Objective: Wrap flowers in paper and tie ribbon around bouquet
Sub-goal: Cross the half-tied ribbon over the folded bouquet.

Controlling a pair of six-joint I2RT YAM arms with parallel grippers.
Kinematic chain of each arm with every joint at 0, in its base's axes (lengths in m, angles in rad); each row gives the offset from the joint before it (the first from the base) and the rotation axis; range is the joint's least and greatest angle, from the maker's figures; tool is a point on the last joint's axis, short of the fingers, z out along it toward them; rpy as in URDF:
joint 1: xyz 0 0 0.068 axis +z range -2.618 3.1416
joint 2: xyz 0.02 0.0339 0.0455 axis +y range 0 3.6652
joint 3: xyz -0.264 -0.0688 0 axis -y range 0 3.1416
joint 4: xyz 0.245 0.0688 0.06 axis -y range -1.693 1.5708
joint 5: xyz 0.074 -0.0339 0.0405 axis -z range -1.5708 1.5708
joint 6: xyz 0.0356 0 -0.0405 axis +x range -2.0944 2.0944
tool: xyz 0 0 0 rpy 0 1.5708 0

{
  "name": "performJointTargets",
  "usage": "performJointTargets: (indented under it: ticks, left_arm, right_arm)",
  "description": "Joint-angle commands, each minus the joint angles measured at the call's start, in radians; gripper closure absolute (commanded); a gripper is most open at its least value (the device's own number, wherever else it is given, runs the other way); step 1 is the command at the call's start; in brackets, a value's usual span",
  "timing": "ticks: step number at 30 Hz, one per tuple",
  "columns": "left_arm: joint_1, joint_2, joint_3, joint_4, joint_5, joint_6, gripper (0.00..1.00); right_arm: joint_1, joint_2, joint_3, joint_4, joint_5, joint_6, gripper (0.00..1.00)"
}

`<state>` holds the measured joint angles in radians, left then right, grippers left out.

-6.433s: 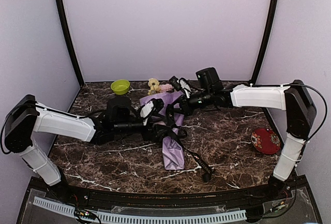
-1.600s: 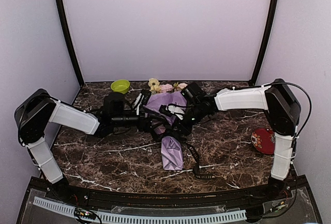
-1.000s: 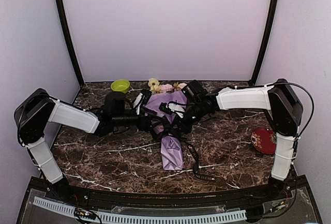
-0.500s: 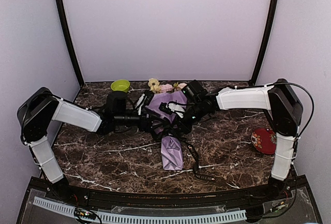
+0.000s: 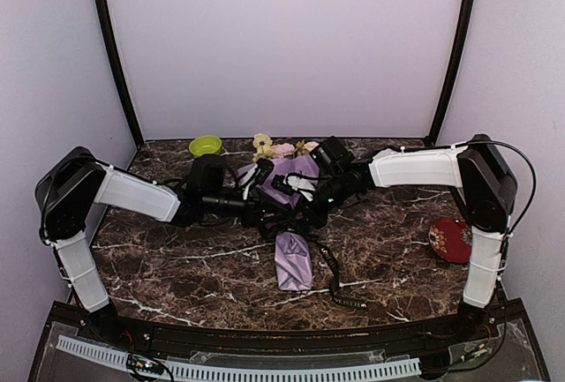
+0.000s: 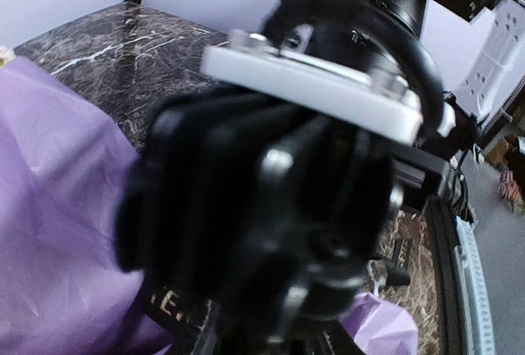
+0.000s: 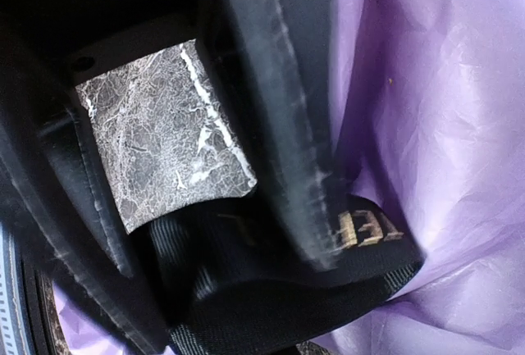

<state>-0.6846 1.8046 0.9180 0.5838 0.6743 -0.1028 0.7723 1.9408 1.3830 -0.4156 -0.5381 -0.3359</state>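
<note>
My right end effector [image 5: 298, 209], pressed together on the ribbon [image 7: 361, 244] at the bouquet's [image 5: 295, 260] waist mid-frame, should hold it taut while my left end effector [image 5: 265, 207], whose state I cannot tell, pinches ribbon only, not paper [image 7: 443, 84].

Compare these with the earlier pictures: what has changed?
The right gripper swung down from beside the flowers to the bouquet's middle. The left gripper barely moved. Bouquet, green bowl and red dish stayed put.
</note>
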Motion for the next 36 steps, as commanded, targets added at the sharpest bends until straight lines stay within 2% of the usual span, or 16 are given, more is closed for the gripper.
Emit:
performJointTargets:
  ticks: [1, 4, 7, 11, 22, 29, 36]
  left_arm:
    - [-0.004, -0.006, 0.035, -0.085, 0.042, 0.049, 0.76]
    - [-0.005, -0.015, 0.031, -0.080, 0.038, 0.048, 0.99]
    - [-0.005, -0.034, 0.010, -0.047, 0.018, 0.038, 1.00]
    - [-0.005, -0.091, -0.040, -0.012, -0.076, 0.037, 1.00]
    - [-0.004, -0.274, -0.189, -0.098, -0.237, 0.073, 1.00]
    - [-0.004, -0.364, -0.325, -0.135, -0.331, 0.001, 1.00]
    - [-0.003, -0.393, -0.382, -0.201, -0.419, -0.072, 1.00]
  right_arm:
    - [0.008, -0.024, -0.006, 0.022, -0.004, 0.008, 1.00]
    - [0.008, -0.031, -0.011, 0.030, 0.000, 0.010, 1.00]
    - [0.007, -0.030, -0.012, 0.029, 0.014, 0.014, 1.00]
    - [0.003, -0.042, -0.024, 0.040, 0.045, 0.023, 1.00]
    - [-0.045, -0.090, -0.097, 0.129, 0.102, 0.122, 1.00]
    - [-0.090, -0.116, -0.150, 0.175, 0.110, 0.201, 1.00]
    - [-0.122, -0.119, -0.190, 0.214, 0.110, 0.271, 1.00]
